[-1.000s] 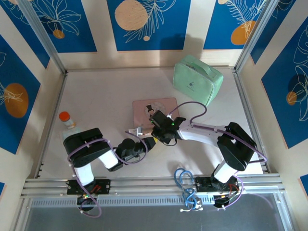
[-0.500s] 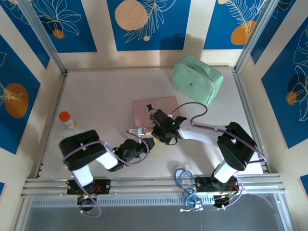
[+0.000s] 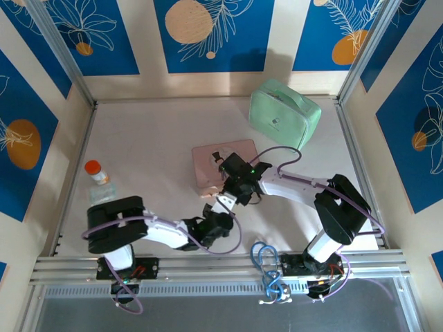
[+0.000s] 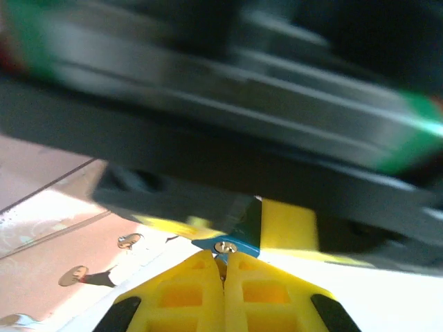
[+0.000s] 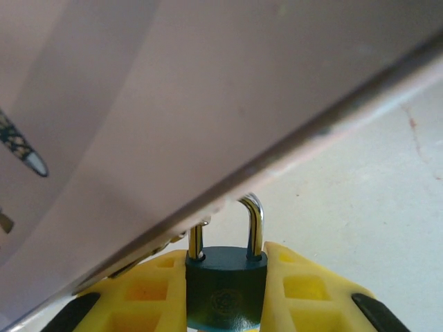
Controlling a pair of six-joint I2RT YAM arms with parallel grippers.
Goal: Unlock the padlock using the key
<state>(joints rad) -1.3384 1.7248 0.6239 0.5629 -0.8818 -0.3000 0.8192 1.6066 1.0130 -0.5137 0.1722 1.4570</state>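
White-black arms (image 3: 163, 232), purple cables (image 3: 284, 149); right end effector (image 5: 225, 257) yellow, pocketed, black-edged.

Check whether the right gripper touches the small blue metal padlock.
Touching. The right wrist view shows the padlock clamped between the yellow fingers of the right gripper, no gap.

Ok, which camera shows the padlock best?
The right wrist view: the padlock sits sharp, clamped in the right gripper, shackle upright against the pink tin's edge. The left wrist view catches just its blue underside with the brass keyhole; from above it's too small to make out.
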